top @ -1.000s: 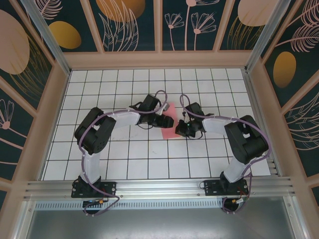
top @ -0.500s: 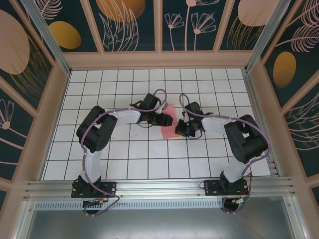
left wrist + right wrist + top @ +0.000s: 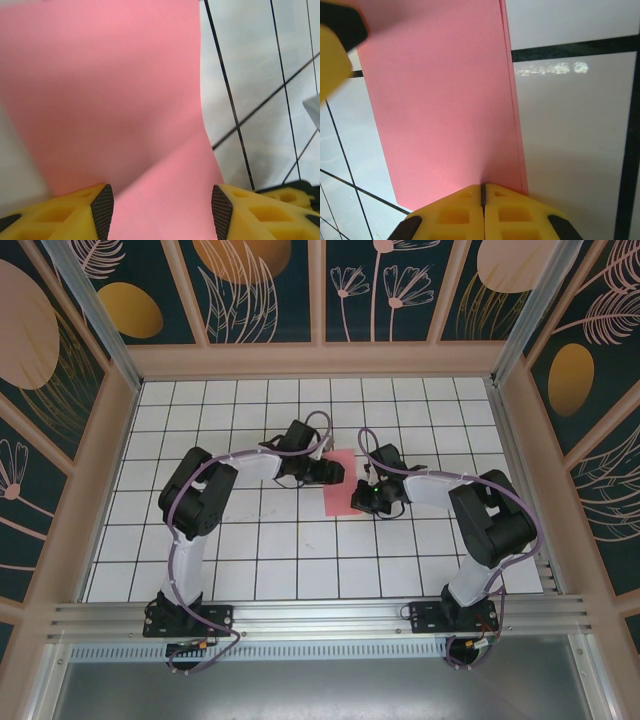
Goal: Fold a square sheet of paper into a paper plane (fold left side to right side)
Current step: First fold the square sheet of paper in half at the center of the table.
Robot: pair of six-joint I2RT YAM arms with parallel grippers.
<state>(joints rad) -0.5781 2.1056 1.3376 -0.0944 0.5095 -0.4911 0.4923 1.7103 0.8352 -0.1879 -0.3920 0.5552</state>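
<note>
Seen from above, the sheet of paper [image 3: 340, 485] lies on the tiled table [image 3: 250, 540] as a narrow folded strip. Its long axis runs from the near side to the far side, slightly tilted. It is flanked by both claws: the left claw [image 3: 336, 473] is set at its left edge, and the right claw [image 3: 356, 503] is at its right edge, towards the near end.

In the left wrist view, the left claw [image 3: 162, 212] is held partly open and nothing is gripped. The sheet of paper [image 3: 110, 100] is spread between and ahead of its fingers [image 3: 102, 205], with a soft bulge across it. Its right edge runs away from the claw.

In the right wrist view, the right claw [image 3: 482, 197] is closed with no gap, right at the near end of the sheet of paper [image 3: 440, 100]. Whether the sheet is pinched cannot be told. Two layered edges are seen just right of the claw's centre line, running straight ahead.
</note>
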